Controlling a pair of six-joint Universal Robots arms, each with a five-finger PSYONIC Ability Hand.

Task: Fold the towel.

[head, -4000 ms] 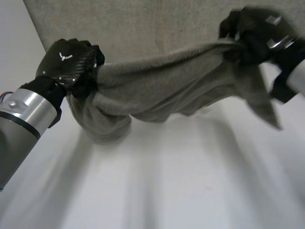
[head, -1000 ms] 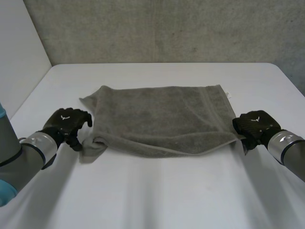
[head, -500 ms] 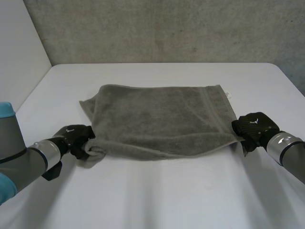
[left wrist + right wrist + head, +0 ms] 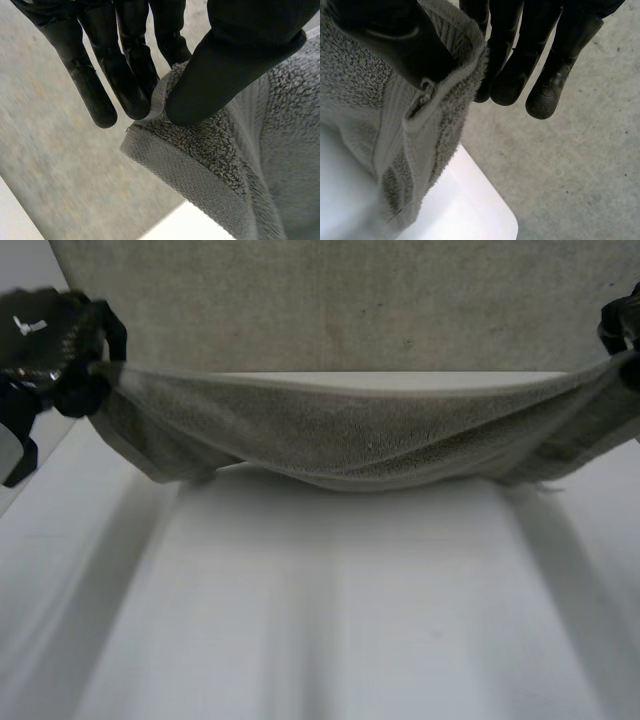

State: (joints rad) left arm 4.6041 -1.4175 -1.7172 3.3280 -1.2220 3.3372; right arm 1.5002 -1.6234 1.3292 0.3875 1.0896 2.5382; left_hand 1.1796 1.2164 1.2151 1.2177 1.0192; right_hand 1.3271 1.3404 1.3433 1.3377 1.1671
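Towel (image 4: 350,435) hangs slung above the table (image 4: 330,620), left hand (image 4: 45,332) at nine o'clock and right hand (image 4: 620,328) at three each pinching a corner between thumb and fingers, likely stretching it flat for a clean fold.

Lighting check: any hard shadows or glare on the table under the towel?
Head view: only soft, diffuse shadow on the table below the towel, no glare. Right wrist view: table corner reads bright white beside the towel. Left wrist view: towel pile evenly lit.
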